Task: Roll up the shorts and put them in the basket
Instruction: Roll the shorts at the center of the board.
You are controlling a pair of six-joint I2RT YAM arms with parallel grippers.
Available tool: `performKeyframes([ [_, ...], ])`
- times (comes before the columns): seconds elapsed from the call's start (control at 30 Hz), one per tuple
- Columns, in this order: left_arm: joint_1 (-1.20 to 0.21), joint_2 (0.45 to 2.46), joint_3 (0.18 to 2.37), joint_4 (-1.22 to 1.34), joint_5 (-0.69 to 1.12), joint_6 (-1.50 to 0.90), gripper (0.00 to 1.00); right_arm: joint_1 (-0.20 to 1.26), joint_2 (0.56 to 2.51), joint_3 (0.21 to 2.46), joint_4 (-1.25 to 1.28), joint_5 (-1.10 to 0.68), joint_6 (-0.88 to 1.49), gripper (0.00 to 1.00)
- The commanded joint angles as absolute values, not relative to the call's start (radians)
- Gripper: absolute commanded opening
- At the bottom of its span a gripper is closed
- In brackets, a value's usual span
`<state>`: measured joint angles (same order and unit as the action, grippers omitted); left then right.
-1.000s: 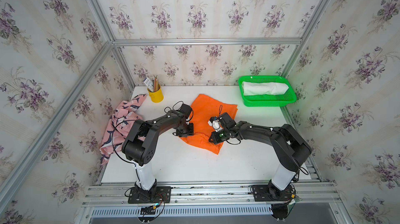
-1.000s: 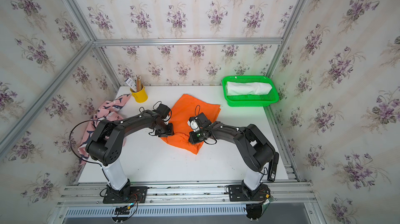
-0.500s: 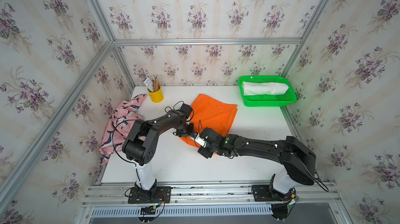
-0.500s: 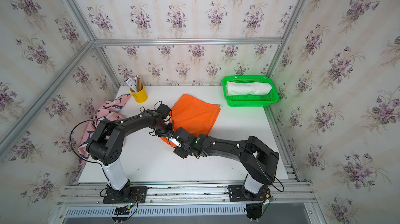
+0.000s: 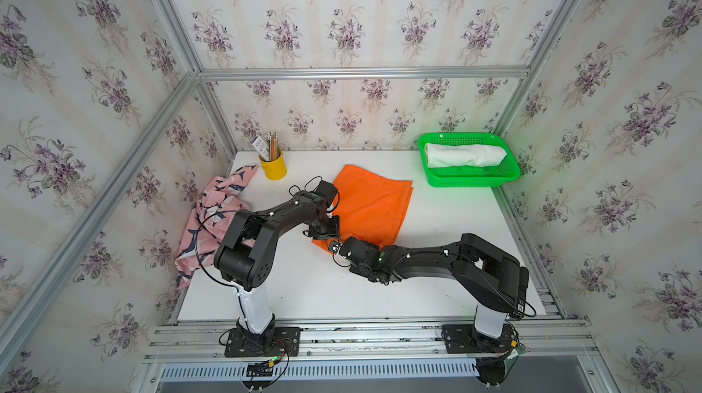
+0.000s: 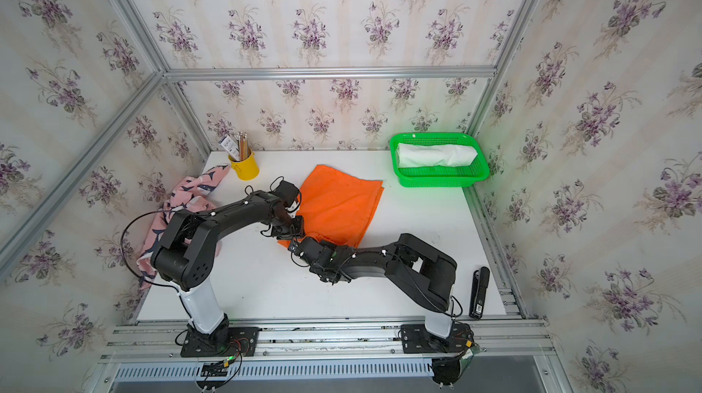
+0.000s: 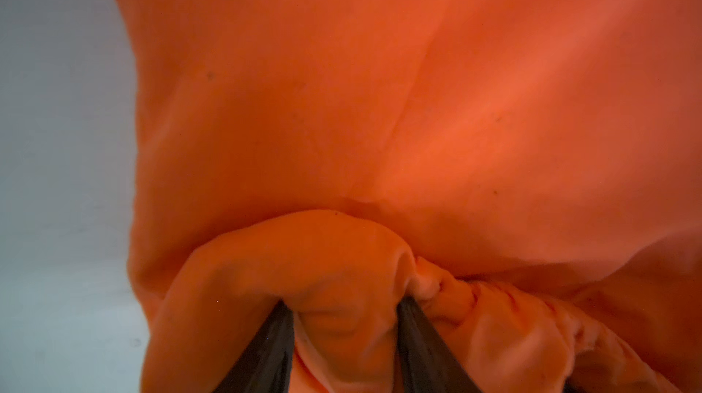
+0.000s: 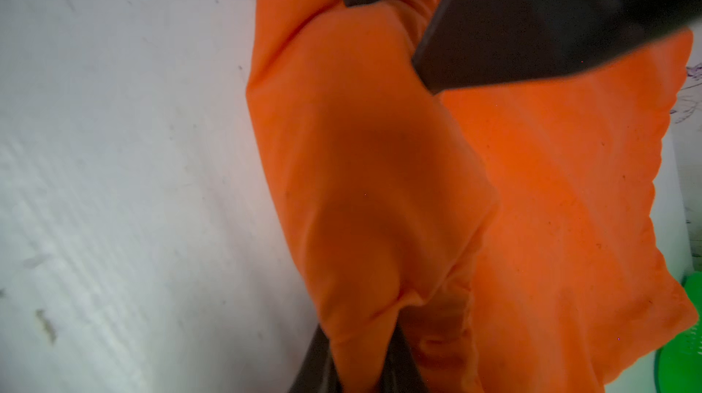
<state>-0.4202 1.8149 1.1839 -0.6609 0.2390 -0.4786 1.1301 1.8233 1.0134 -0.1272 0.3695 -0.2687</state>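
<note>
Right wrist view shows the right gripper [image 8: 361, 338], mid-cloth a second ago, now clamped on the near hem of the orange shorts [image 5: 374, 201] on the table [image 5: 304, 288], beside the left gripper [image 7: 343, 311] part open on the same fold; rolling can likely begin.

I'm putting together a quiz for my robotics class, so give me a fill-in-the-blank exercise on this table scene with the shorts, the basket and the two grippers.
1. The left gripper and the right gripper are both on one garment, coloured ___.
2. The white shorts lie rolled in a basket coloured ___.
3. The pencils stand in a cup coloured ___.
Missing words: orange, green, yellow.
</note>
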Motion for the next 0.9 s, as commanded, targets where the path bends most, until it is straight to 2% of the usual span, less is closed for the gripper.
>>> performKeyframes([
  [0.0,-0.419,1.761,1.189,-0.718,0.183,-0.461,0.54,1.124,1.791,1.046,-0.269,0.128,-0.145,0.06],
  [0.1,-0.413,1.697,1.202,-0.759,0.143,-0.453,0.60,1.122,1.775,1.073,-0.326,-0.097,-0.069,0.03],
  [0.23,-0.402,1.625,1.212,-0.806,0.128,-0.434,0.57,1.095,1.782,1.105,-0.344,-0.357,0.033,0.02],
  [0.47,-0.396,1.550,1.243,-0.869,0.112,-0.424,0.56,0.902,1.834,1.078,-0.161,-0.797,0.257,0.02],
  [0.63,-0.398,1.537,1.264,-0.892,0.143,-0.411,0.56,0.769,1.949,1.072,-0.053,-0.946,0.372,0.08],
  [0.77,-0.414,1.538,1.267,-0.900,0.161,-0.411,0.56,0.691,2.061,1.092,-0.061,-0.915,0.430,0.24],
  [0.87,-0.437,1.542,1.271,-0.905,0.170,-0.414,0.56,0.669,2.107,1.092,-0.058,-0.892,0.441,0.29],
])
